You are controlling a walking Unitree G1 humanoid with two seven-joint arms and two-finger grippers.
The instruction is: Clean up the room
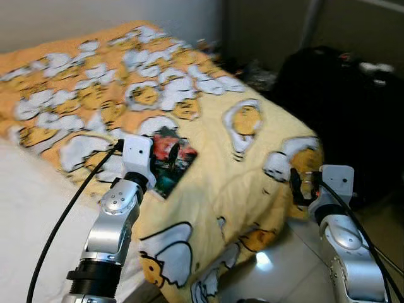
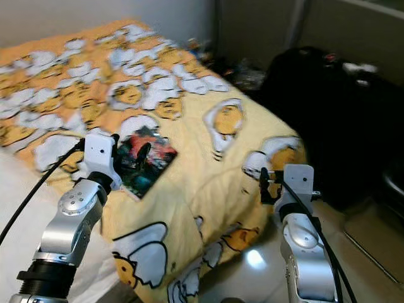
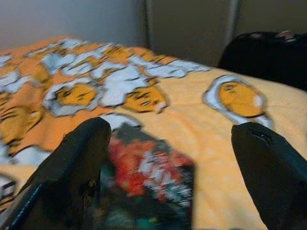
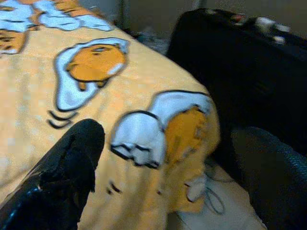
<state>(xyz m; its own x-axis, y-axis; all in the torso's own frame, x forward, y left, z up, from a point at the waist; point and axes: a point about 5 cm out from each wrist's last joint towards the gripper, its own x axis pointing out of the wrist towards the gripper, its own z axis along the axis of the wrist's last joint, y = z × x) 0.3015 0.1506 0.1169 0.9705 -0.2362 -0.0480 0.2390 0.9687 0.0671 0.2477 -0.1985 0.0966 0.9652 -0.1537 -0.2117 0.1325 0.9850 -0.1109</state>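
From my left, the left tool (image 3: 168, 158) hangs just above the bed (image 1: 38, 202), its fingers spread wide with a flat, dark printed item (image 1: 170, 161) between and below them; it could be a magazine, a book or a packet, but the blur keeps me from reading the cover. It lies flat on the yellow blanket (image 1: 240, 170) with the egg cartoon print, near the bed's front edge, and I take it as the thing to tidy. My worry is that it lies so flat on soft cloth: if I close the fingers from above, I would likely pinch a fold of blanket along with it, or push it down and slide it toward the edge where the blanket drapes to the floor. I also cannot tell whether the fingertips (image 3: 81, 143) touch the cover or sit just above it.

Further right, the right tool (image 4: 168, 158) hovers off the blanket's hanging corner, fingers spread and holding nothing. Below it a pale cable (image 4: 206, 196) lies on the tiled floor (image 1: 278, 265), and a careless step or swing could snag it.

At far right a large black bag or suitcase (image 1: 334, 95) stands by the wall; its shape and the small things on top of it are too dark and smeared to name. A dark clutter (image 1: 252, 72) behind the bed's far corner is equally unclear.
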